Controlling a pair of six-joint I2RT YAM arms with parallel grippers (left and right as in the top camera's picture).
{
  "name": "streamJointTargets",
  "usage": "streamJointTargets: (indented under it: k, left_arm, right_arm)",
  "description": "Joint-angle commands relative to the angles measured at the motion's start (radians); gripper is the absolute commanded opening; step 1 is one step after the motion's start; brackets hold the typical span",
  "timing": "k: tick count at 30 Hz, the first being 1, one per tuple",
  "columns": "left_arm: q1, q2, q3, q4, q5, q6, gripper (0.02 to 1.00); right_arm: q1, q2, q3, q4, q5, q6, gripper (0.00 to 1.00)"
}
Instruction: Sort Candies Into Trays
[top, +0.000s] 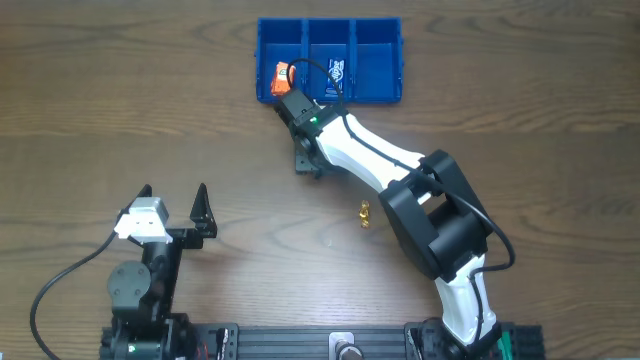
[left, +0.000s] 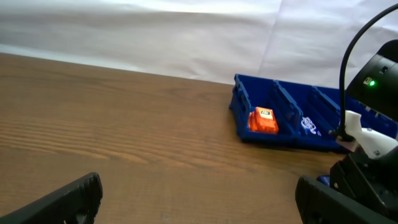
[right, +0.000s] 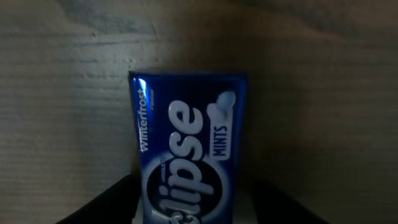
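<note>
A blue mint tin (right: 189, 149) lies flat against the wooden table, and my right gripper (right: 193, 208) is closing on it, one dark finger beside each long side. From above, that gripper (top: 306, 160) is low over the table just in front of the blue three-compartment tray (top: 392, 40). The tray's left compartment holds an orange candy (top: 282, 75), and its middle one holds a blue-and-white pack (top: 337, 70). A small gold candy (top: 364, 213) lies on the table beside the right arm. My left gripper (top: 175, 203) stands open and empty at the near left.
The left wrist view looks across bare wood to the tray (left: 240, 109), the orange candy (left: 263, 120) and the right arm (left: 367, 149). The tray's right compartment (top: 378, 62) looks empty. Wide wood lies free on the left and right.
</note>
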Motion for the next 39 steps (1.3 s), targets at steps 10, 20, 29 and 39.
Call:
streamJointTargets:
  k: [10, 20, 29, 39]
  left_arm:
    - [-0.004, -0.006, -0.016, -0.038, 0.018, 0.014, 0.998]
    - [-0.004, -0.006, -0.016, -0.038, 0.018, 0.014, 0.998]
    - [-0.004, -0.006, -0.016, -0.038, 0.018, 0.014, 0.998]
    - [-0.004, -0.006, -0.016, -0.038, 0.018, 0.014, 0.996]
  right_arm:
    - [0.001, 0.026, -0.005, 0.015, 0.002, 0.007, 0.248]
    - [-0.004, -0.155, 0.039, -0.046, 0.124, -0.003, 0.178]
    - [-0.055, -0.229, 0.283, -0.107, 0.356, -0.142, 0.152]
    - [-0.128, -0.092, 0.343, 0.161, 0.363, -0.288, 0.137]
